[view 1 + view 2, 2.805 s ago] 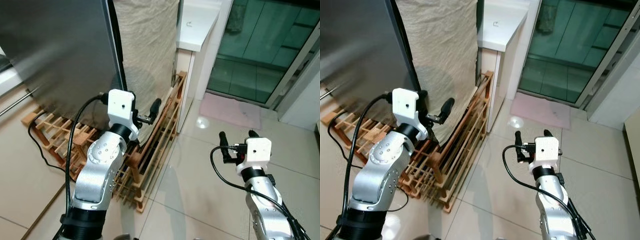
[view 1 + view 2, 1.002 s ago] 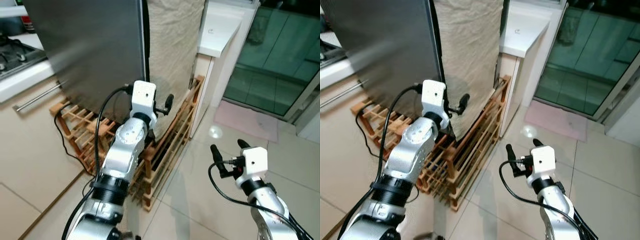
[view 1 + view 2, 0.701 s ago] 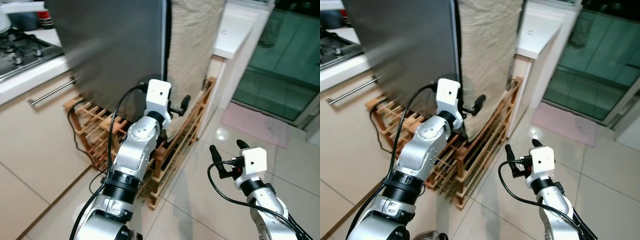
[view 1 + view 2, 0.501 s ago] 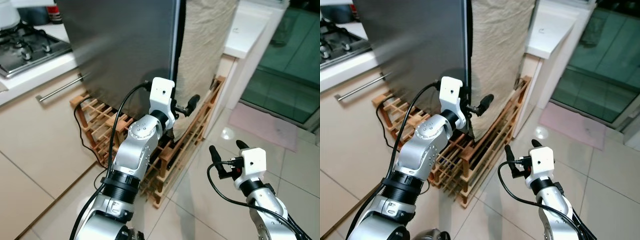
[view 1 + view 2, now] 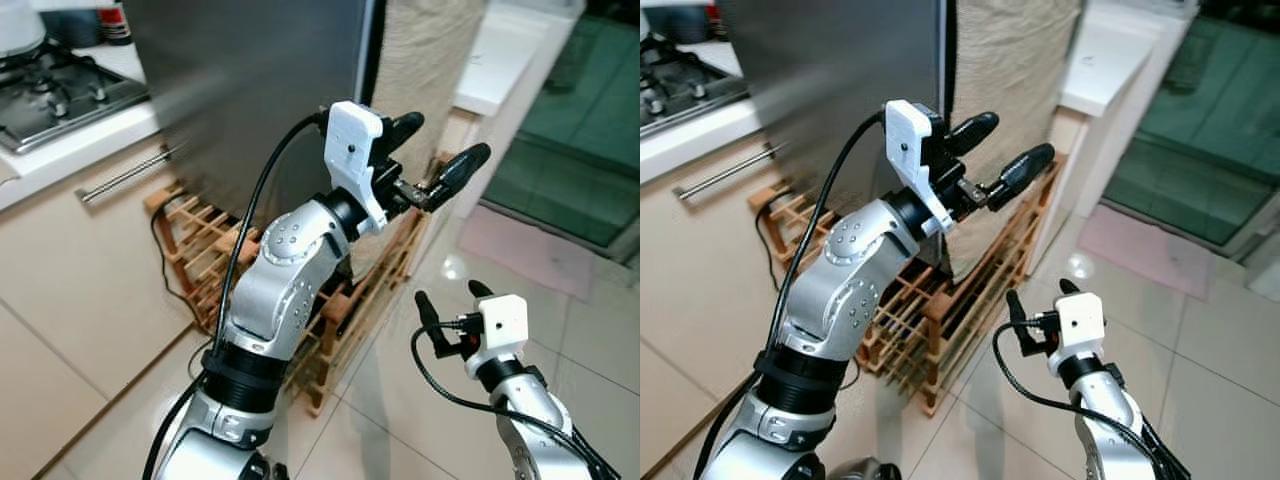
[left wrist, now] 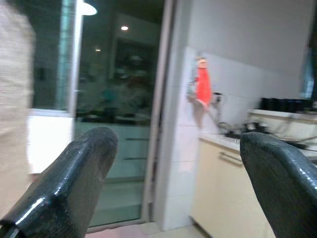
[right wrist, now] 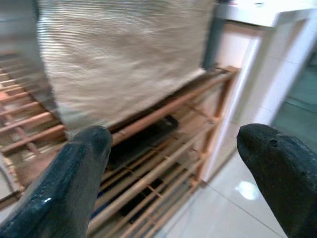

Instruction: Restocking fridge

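The robot stands by the big grey fridge [image 5: 250,90], which is on its left next to the kitchen counter [image 5: 70,130], with a beige cloth [image 5: 1010,70] hanging just past its edge. Its left gripper [image 5: 432,158] is lifted up high in front of the cloth, with its two black fingers spread wide apart and nothing between them. The right gripper [image 5: 447,312] is held low over the shiny tile floor [image 5: 590,340], near the wooden rack [image 5: 930,310], and its fingers are apart and empty too.

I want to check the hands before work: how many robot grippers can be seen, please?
2. The left gripper is raised, open, in front of the grey fridge. The right gripper is open, low over the floor tiles.
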{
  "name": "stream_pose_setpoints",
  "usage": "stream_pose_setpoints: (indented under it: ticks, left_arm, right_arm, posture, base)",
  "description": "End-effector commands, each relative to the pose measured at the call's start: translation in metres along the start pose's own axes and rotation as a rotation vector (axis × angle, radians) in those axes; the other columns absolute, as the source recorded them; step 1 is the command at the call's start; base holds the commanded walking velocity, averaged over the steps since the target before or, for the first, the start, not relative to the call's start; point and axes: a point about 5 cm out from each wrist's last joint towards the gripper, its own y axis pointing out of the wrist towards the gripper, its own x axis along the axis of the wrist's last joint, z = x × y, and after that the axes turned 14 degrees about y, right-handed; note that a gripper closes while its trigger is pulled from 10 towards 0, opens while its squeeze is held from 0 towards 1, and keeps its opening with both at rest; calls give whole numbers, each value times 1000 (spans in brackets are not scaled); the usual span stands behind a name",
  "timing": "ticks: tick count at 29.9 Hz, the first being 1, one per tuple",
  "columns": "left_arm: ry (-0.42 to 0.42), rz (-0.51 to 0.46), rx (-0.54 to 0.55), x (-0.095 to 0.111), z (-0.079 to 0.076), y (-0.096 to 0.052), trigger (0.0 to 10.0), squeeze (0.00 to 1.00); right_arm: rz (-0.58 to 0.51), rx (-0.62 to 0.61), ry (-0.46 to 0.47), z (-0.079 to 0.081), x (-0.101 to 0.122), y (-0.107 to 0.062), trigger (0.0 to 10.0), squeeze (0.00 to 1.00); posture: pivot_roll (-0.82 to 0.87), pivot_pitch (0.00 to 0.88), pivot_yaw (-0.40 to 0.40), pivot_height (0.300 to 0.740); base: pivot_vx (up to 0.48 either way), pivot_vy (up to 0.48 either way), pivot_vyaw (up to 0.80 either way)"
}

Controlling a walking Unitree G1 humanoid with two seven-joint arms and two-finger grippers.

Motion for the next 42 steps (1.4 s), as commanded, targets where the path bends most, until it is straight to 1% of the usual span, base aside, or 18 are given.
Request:
stream_pose_setpoints:
  ticks: [1,3,4,7,8,9,10,13,16,17,22,23,26,27,30,35,39,42]
  left_arm:
    - [16,-1,0,4,1,1,10000,0]
    - [28,22,18,1,5,-1,10000,0]
    - [62,87,92,-9,16,-8,10000,0]
    - [125,192,228,-25,34,-21,10000,0]
    - [131,222,277,-30,41,-27,10000,0]
    - [131,222,277,-30,41,-27,10000,0]
    - [173,281,348,-40,50,-38,10000,0]
    - [214,371,448,-54,58,-55,10000,0]
    - [248,414,511,-61,62,-66,10000,0]
    - [273,450,551,-68,64,-73,10000,0]
    - [311,508,559,-81,62,-82,10000,0]
    - [297,529,573,-87,61,-88,10000,0]
    - [289,536,582,-89,60,-90,10000,0]
    - [265,538,582,-94,56,-96,10000,0]
    - [256,523,578,-95,52,-99,10000,0]
    - [283,519,561,-98,48,-97,10000,0]
    - [286,456,492,-90,40,-92,10000,0]
    - [248,439,519,-86,43,-100,10000,0]
  right_arm:
    - [3,-15,1,-3,0,0,10000,0]
    - [4,-15,1,-3,0,0,10000,0]
    - [6,-16,1,-3,0,0,10000,0]
    - [-2,-35,-8,-5,0,0,10000,0]
    - [-7,-43,-7,-6,0,0,10000,0]
    - [-7,-43,-7,-6,0,0,10000,0]
    - [-14,-58,-7,-7,1,0,10000,0]
    - [-24,-74,-13,-8,1,0,10000,0]
    - [-33,-90,-14,-9,2,0,10000,0]
    - [-43,-105,-19,-11,3,1,10000,0]
    - [-54,-123,-22,-12,4,3,10000,0]
    - [-60,-132,-25,-12,4,3,10000,0]
    - [-62,-136,-25,-13,4,3,10000,0]
    - [-81,-173,-24,-16,7,3,10000,0]
    - [-104,-223,-15,-20,8,2,10000,0]
    - [-127,-271,-5,-23,10,0,10000,0]
    - [-165,-292,8,-19,17,3,10000,0]
    - [-189,-298,12,-13,22,1,10000,0]
  posture:
    - [-33,3,-8,740]
    - [-33,3,-8,740]
    - [-26,0,-7,740]
    - [-22,0,-5,740]
    - [-21,0,-5,740]
    - [-21,0,-5,740]
    - [-20,0,-4,740]
    - [-15,0,-3,740]
    - [-12,0,-4,740]
    - [-10,0,-3,740]
    - [-10,0,-1,740]
    - [-11,0,0,740]
    - [-11,0,0,740]
    - [-10,0,0,740]
    - [-8,0,-1,740]
    - [-8,0,0,740]
    - [-11,0,5,740]
    - [-11,0,7,740]
  base:
    - [0,0,0]
    - [0,0,0]
    - [0,0,0]
    - [0,0,0]
    - [0,0,0]
    - [0,0,0]
    - [0,0,0]
    - [0,0,0]
    - [0,0,0]
    - [0,0,0]
    - [0,0,0]
    - [0,0,0]
    - [0,0,0]
    - [0,0,0]
    - [0,0,0]
    - [0,0,0]
    - [0,0,0]
    - [0,0,0]
